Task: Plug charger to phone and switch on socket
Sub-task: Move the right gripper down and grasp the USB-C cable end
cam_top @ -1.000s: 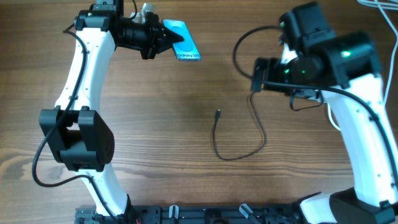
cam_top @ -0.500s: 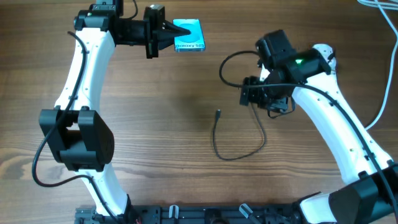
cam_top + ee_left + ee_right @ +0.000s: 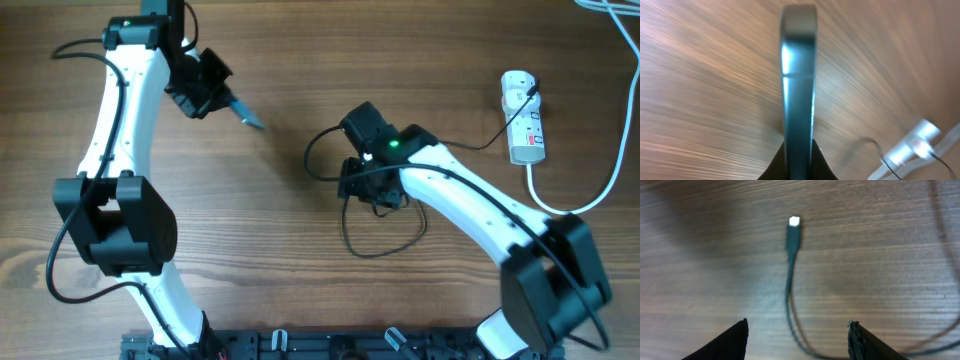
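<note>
My left gripper (image 3: 222, 94) is shut on the phone (image 3: 246, 116) and holds it edge-on above the table at the upper left. In the left wrist view the phone (image 3: 799, 85) stands as a thin teal edge between my fingers (image 3: 799, 152). My right gripper (image 3: 364, 188) is open and hangs over the charger's connector end. In the right wrist view the connector tip (image 3: 793, 229) lies on the wood ahead of the open fingers (image 3: 797, 327), and its thin black cable runs back between them. The cable loops on the table (image 3: 385, 250). The white socket (image 3: 523, 118) lies at the right.
The socket's thick white cord (image 3: 590, 200) curves off the right edge and top right corner. The charger cable runs from the socket toward the right arm. The socket also shows blurred in the left wrist view (image 3: 914, 145). The arm bases stand at the front edge.
My left gripper has lowered the phone, turned it on edge and swung it left. My right arm has swept left and down over the connector tip, uncovering the socket.
</note>
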Controlling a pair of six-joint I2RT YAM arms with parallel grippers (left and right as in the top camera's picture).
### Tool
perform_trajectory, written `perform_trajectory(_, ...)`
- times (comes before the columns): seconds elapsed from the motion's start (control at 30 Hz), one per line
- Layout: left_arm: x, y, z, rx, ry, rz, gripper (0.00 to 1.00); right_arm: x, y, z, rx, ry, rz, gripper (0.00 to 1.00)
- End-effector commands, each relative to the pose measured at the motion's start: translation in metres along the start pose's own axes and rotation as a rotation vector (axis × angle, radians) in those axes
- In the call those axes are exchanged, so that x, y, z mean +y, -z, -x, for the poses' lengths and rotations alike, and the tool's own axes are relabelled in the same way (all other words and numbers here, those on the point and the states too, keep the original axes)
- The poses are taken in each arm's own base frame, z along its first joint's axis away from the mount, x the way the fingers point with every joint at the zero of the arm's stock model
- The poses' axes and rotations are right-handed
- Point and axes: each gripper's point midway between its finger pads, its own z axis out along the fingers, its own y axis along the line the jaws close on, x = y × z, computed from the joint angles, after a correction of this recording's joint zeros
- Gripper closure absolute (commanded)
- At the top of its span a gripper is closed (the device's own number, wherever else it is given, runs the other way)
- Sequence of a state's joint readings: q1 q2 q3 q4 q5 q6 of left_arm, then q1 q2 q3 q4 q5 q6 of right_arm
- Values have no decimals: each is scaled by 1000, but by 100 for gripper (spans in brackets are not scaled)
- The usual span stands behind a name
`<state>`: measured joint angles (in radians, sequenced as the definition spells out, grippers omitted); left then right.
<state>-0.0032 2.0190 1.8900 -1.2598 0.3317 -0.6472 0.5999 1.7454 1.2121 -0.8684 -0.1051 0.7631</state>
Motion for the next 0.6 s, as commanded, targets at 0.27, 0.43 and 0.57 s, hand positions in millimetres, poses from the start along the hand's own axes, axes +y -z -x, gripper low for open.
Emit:
perform_trajectory(0.27, 14, 18, 12, -115, -28, 90, 96, -11, -61, 1, -5, 1, -167, 39)
perform_trajectory(0.43, 14, 17, 12, -115, -28, 90, 96, 14, -39, 17, -43, 13, -130, 37)
perform_trajectory(0.57, 13, 17, 13, -117, -29, 88, 96, 15, -39, 18, -50, -16, -132, 41)
